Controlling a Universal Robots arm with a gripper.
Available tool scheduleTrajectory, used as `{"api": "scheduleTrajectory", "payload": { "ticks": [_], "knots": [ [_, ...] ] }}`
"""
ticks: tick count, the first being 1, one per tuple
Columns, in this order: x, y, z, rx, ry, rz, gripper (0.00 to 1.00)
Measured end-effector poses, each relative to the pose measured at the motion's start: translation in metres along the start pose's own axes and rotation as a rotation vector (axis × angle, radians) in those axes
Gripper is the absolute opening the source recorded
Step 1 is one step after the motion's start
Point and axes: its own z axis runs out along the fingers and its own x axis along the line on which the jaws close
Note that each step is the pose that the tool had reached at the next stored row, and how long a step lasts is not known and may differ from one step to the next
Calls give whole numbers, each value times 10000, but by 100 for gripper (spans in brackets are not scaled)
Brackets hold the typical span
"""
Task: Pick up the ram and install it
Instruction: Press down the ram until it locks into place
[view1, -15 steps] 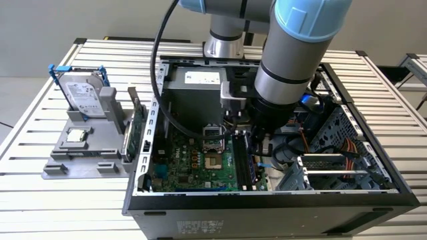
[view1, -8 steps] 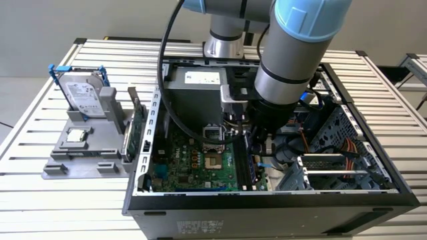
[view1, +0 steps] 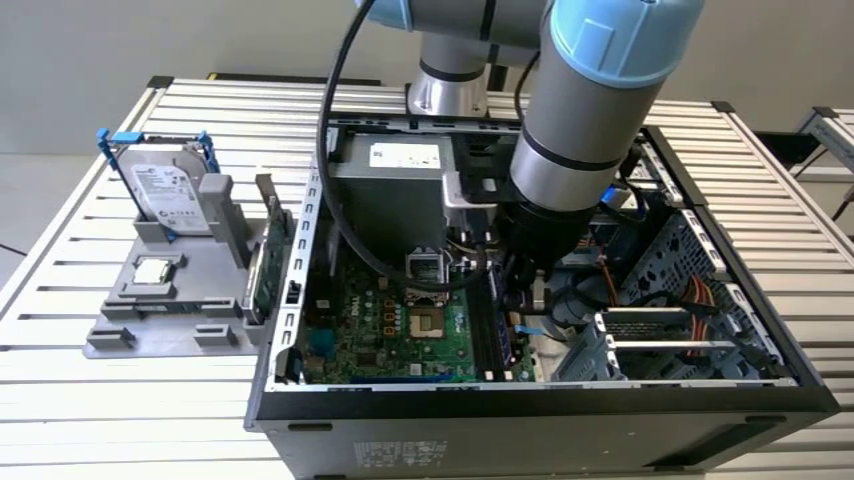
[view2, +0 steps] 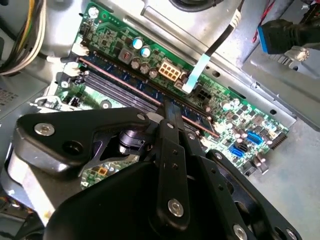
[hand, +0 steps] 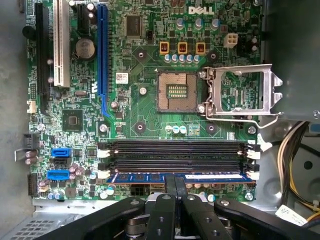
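The ram (hand: 180, 177) sits in the memory slot nearest the gripper, lying along the slot on the motherboard (hand: 145, 110) inside the open computer case (view1: 534, 400) that lies on the slatted surface (view1: 120, 400). In the first wrist view it shows as a narrow blue strip with white latches at both ends; whether it is fully seated cannot be told. The gripper (hand: 174, 181) is down at the middle of the stick, its jaws drawn close together with the two fingertips meeting over the ram's upper edge, apparently pinching or pressing it there. By judgement the stick is light, thin and rigid, yet fragile: it tolerates a hold on its flat faces near the middle of the top edge and a straight push into the slot, not twisting or side load. Its long axis runs parallel to the three empty slots (hand: 175, 156) beside it, edge-up, pointing from latch to latch.
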Motion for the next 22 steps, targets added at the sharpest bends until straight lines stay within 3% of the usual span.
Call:
{"api": "scheduleTrajectory", "payload": {
  "ticks": [8,14,19,21,22],
  "knots": [
    [-1,-2,133,1,42,27,0],
    [-1,-2,145,0,44,29,0],
    [-1,-2,217,-9,65,30,0],
    [-5,-3,192,-10,67,31,0],
    [-6,-3,164,-1,24,30,0]
  ]
}}
